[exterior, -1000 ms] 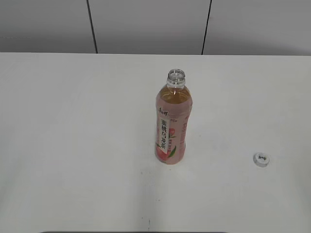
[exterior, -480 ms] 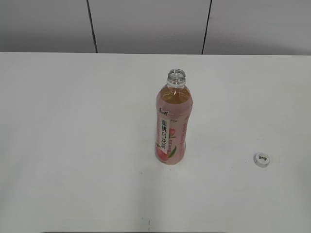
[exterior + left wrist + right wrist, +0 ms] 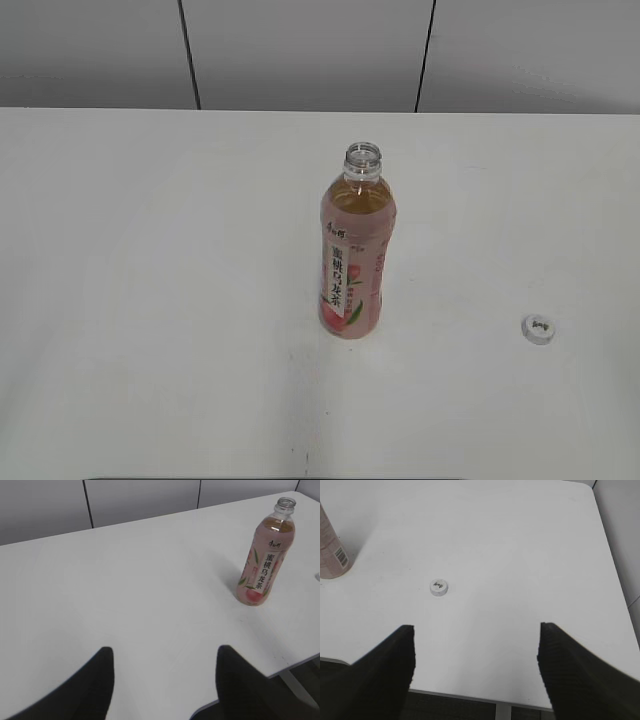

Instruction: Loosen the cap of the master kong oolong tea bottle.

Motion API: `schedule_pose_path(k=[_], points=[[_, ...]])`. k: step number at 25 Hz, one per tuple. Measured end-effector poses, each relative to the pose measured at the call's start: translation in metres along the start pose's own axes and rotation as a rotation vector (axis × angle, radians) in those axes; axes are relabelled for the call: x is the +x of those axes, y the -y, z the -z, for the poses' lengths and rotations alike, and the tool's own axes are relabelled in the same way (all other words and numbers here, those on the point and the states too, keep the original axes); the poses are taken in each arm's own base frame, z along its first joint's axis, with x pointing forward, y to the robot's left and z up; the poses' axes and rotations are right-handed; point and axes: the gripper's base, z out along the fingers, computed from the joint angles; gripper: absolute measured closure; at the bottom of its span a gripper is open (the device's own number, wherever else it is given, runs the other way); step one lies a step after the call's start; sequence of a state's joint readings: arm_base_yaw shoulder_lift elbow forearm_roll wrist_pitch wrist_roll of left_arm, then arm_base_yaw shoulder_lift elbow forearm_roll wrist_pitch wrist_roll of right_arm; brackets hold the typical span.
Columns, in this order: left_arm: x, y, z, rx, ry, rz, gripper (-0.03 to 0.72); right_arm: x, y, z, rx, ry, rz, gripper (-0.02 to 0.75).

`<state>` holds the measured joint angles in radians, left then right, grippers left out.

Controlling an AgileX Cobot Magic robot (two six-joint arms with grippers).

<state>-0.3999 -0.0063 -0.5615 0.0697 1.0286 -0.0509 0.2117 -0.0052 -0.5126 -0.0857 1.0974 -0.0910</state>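
The master kong oolong tea bottle stands upright near the table's middle with its neck open and no cap on it. It also shows at the upper right of the left wrist view, and its base shows at the left edge of the right wrist view. The white cap lies flat on the table to the bottle's right, and shows in the right wrist view. My left gripper is open and empty over the table's near edge. My right gripper is open and empty, short of the cap. Neither gripper shows in the exterior view.
The white table has its front edge under both grippers. A grey panelled wall stands behind the table. The table's right edge lies right of the cap.
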Motion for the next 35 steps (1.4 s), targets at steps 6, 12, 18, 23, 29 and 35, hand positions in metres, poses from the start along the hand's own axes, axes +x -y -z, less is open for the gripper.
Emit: schedule_pose_path(k=[6, 12, 18, 23, 29, 35], points=[[0.0, 0.0, 0.0, -0.003, 0.0, 0.001, 0.293, 0.0, 0.0, 0.0, 0.0, 0.0, 0.0, 0.16], [0.0001, 0.0022, 0.0008, -0.159, 0.0, 0.062, 0.293, 0.0001, -0.0007, 0.0005, 0.062, -0.01, -0.034, 0.16], [0.0003, 0.0049, 0.0013, -0.349, -0.001, 0.136, 0.293, 0.0003, -0.002, 0.0012, 0.174, -0.03, -0.095, 0.16], [0.0003, 0.0049, 0.0013, -0.349, -0.001, 0.135, 0.314, 0.0003, -0.002, 0.0012, 0.179, -0.03, -0.098, 0.16], [0.0003, 0.0043, 0.0013, -0.31, -0.001, 0.119, 0.34, 0.0003, -0.0021, 0.0012, 0.178, -0.03, -0.099, 0.16], [0.0003, 0.0042, 0.0013, -0.301, -0.001, 0.114, 0.353, 0.0002, -0.0022, 0.0012, 0.176, -0.03, -0.1, 0.16]])
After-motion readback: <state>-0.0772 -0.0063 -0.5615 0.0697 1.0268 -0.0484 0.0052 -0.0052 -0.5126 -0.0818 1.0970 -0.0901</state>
